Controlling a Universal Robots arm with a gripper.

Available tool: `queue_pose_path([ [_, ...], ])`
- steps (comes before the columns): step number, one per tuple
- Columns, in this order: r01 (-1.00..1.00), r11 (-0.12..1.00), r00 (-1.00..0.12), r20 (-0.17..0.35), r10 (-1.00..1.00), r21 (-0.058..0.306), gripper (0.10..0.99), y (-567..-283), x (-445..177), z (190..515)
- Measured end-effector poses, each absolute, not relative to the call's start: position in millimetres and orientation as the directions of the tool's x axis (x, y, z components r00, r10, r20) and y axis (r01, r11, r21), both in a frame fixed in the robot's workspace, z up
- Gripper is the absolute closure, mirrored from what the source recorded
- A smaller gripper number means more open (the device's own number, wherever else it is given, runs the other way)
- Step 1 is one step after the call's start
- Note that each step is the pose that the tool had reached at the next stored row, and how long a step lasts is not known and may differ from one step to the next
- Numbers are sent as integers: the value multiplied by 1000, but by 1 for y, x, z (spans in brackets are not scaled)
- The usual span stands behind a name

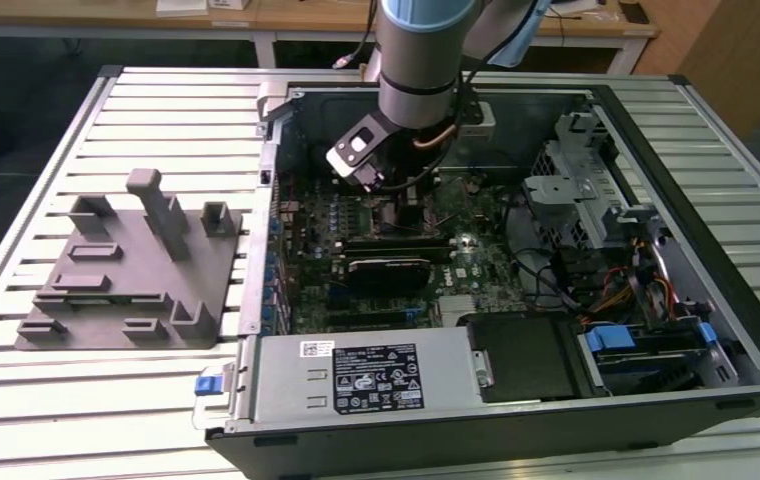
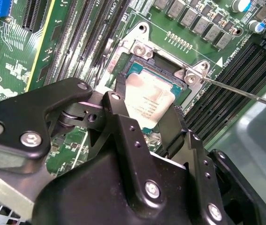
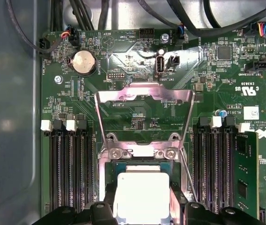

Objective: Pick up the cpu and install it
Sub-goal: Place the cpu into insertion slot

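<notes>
**A:** Where is the cpu?

**B:** The cpu (image 2: 148,91), a small flat square chip with a silvery-white metal top, lies squarely over the dark square socket frame (image 2: 151,63) on the green motherboard (image 3: 208,93), inside the open black computer case (image 1: 514,435). I cannot tell whether it is fully seated or just above.

**A:** And the gripper?

**B:** The black two-fingered gripper (image 2: 148,105) is wide open, with its fingers (image 2: 119,101) pressed against two opposite edges of the chip. The other two edges are bare.

**A:** How much room is there around it?

**B:** Little. Long black memory slots (image 3: 67,173) run just beside the socket on both sides, and a green memory stick (image 3: 245,178) stands in one outer slot. The silver metal hold-down plate (image 3: 144,93) is flipped up at one end of the socket. The thin metal lever (image 2: 240,93) is swung out over the slots.

**A:** And further out?

**B:** In the exterior view the grey arm (image 1: 420,40) reaches down by the case's far wall. The metal drive cage (image 1: 580,170) is on the exterior view's right, and the silver power supply box (image 1: 367,375) is near. The grey stepped plastic block (image 1: 127,270) stands on the slatted metal table (image 1: 87,420), well apart on the exterior view's left.
</notes>
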State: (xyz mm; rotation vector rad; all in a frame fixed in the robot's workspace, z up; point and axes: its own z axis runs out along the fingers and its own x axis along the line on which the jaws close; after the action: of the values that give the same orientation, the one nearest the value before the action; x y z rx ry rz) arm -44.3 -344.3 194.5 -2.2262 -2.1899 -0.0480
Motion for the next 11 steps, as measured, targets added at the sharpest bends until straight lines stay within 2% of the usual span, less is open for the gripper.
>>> queue_pose_path([
  [11, 1000, -17, 16, 35, 999, 8, 561, -344, -45, 194],
])
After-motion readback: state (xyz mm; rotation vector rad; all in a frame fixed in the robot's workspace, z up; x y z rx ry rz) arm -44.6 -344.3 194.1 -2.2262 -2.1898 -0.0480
